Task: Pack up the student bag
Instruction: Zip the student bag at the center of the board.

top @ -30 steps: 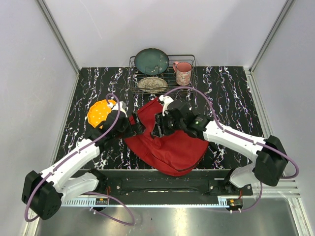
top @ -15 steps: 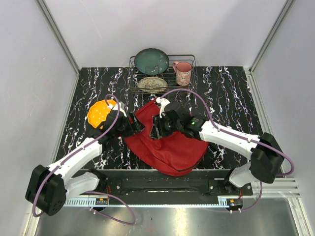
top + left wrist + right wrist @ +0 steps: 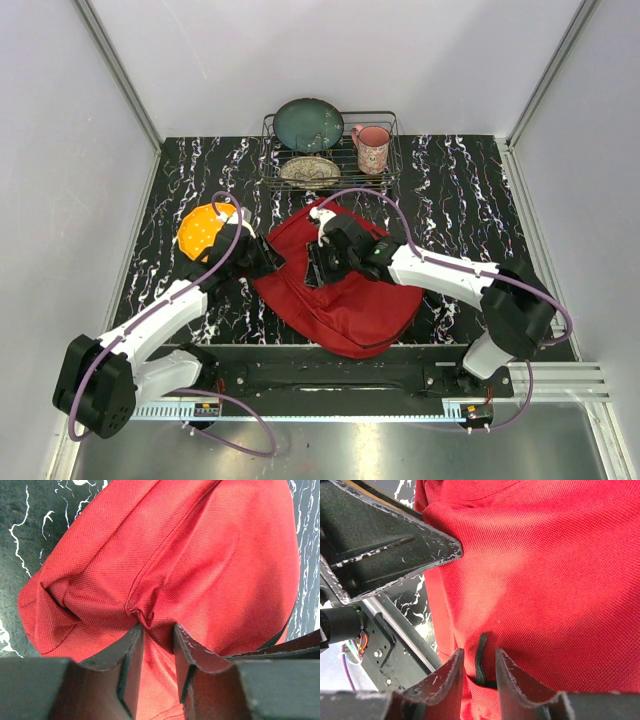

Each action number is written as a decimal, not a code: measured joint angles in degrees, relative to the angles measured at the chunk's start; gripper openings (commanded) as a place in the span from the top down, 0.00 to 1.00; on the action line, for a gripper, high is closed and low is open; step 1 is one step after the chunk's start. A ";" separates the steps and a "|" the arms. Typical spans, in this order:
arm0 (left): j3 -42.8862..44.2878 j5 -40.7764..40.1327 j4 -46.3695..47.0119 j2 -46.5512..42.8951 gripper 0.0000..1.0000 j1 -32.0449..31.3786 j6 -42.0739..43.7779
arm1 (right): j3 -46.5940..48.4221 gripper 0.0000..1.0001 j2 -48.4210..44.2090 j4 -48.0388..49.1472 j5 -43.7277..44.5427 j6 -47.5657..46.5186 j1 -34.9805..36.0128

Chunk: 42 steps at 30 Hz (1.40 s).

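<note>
We are looking at a large, rounded red fabric backpack (image 3: 345, 300) lying flat on the black marbled table (image 3: 470, 180), its curved end reaching the middle of the near edge. Its woven cloth is puckering along a seam, and a black zipper pull (image 3: 481, 662) is showing.

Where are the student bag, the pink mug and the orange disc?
student bag (image 3: 350, 295), top view, on its red front panel.
pink mug (image 3: 372, 150), top view, on its side wall.
orange disc (image 3: 198, 230), top view, on its dotted face.
</note>
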 measured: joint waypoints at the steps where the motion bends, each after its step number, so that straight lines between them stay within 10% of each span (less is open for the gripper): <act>1: 0.00 0.04 0.00 0.00 0.74 0.04 0.00 | 0.00 0.67 0.31 -0.02 0.07 0.04 0.02; 10: 0.00 0.52 0.00 0.02 0.86 0.61 0.20 | 0.00 0.75 0.66 -0.07 0.74 -0.02 0.02; 14: 0.00 1.18 0.02 0.02 0.89 0.81 0.44 | 0.02 0.62 0.68 -0.66 2.54 -0.15 0.11; 21: 0.00 2.82 0.31 0.13 0.92 1.29 1.09 | 1.70 0.74 1.88 -2.89 4.61 -0.76 0.46; 26: 0.00 3.76 0.48 0.50 0.94 1.70 1.66 | 2.43 1.00 3.04 -3.52 5.44 -1.25 1.07; 42: 1.66 6.45 -0.07 1.84 1.00 4.57 5.62 | 4.26 1.00 3.43 -4.68 9.25 2.67 1.64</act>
